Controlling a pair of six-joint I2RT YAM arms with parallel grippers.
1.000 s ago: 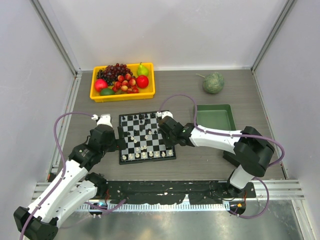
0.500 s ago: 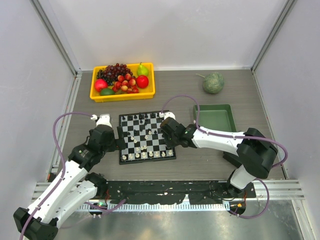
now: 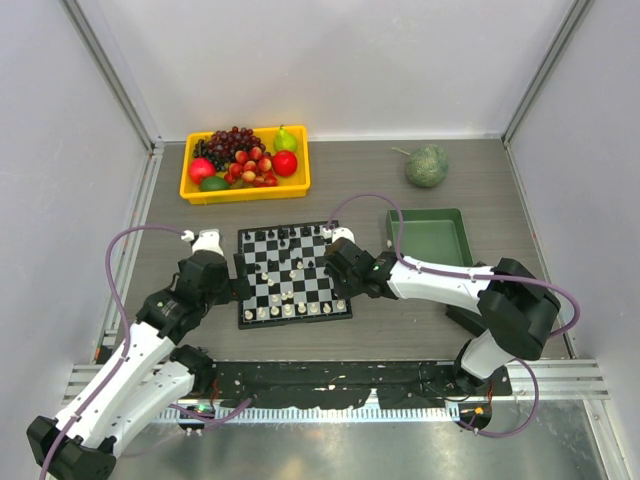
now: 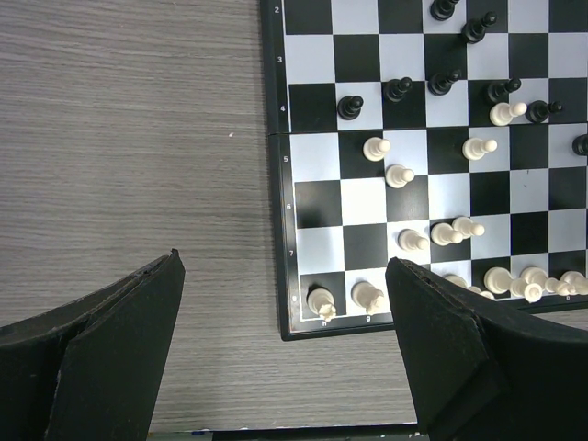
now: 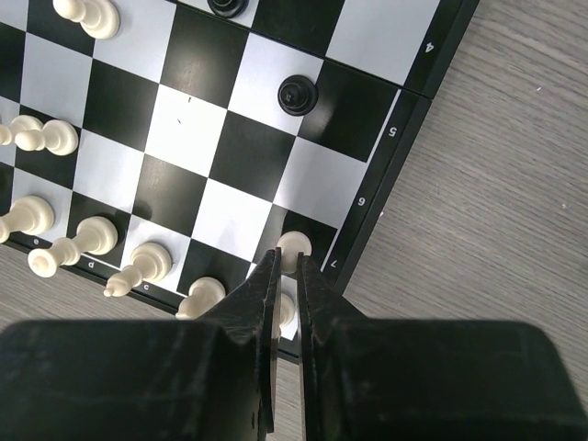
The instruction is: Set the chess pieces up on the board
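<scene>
The board (image 3: pixel 295 322) lies mid-table with cream-white and black chess pieces scattered over it. My right gripper (image 3: pixel 338 292) (image 5: pixel 287 264) is shut on a white pawn (image 5: pixel 294 243), held over the dark square at the board's (image 5: pixel 184 124) right edge beside the "7" mark. Other white pieces (image 5: pixel 147 262) stand in the near row, and a black pawn (image 5: pixel 297 95) stands further up. My left gripper (image 3: pixel 233 290) (image 4: pixel 285 262) hangs open over the board's (image 4: pixel 312 46) left near corner, with nothing between its fingers. White pieces (image 4: pixel 372 147) and black pawns (image 4: pixel 349 106) show beyond it.
A yellow tray (image 3: pixel 245 192) of fruit stands at the back left. A green tray (image 3: pixel 430 238) sits right of the board, with my right arm crossing in front of it. A round green fruit (image 3: pixel 427 165) lies at the back right. Walls close in on both sides.
My right gripper has slid toward the near right corner of the board, still pinching the white pawn. The left arm has not moved.
</scene>
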